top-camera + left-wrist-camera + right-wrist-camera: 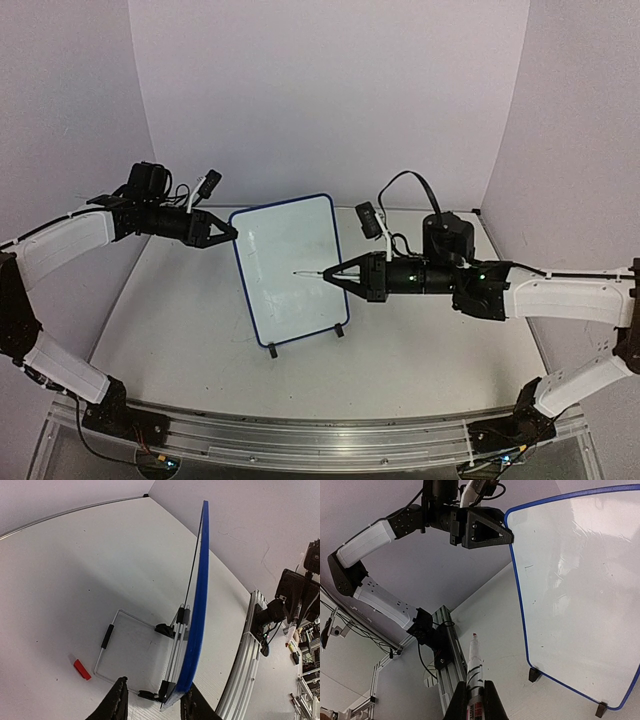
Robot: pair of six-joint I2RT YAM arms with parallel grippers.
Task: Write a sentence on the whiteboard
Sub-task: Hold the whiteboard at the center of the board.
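Observation:
The whiteboard (290, 265) stands upright on two black feet mid-table, its white face blank except for tiny specks; no sentence shows on it. My left gripper (232, 235) is at its upper left corner. In the left wrist view that gripper (155, 690) is open astride the blue edge (199, 605): one finger sits against the frame, the other stands well clear behind it. My right gripper (325, 277) is shut on a red-tipped marker (305, 272) pointing at the board's face, with the tip a little short of it. In the right wrist view the marker (475, 660) juts from the gripper (474, 687), left of the whiteboard (575, 590).
A red marker cap (82, 669) lies on the table behind the board, beside the board's wire stand (120, 645). The aluminium rail (320, 435) carrying both arm bases runs along the near edge. Purple walls close in the back and sides.

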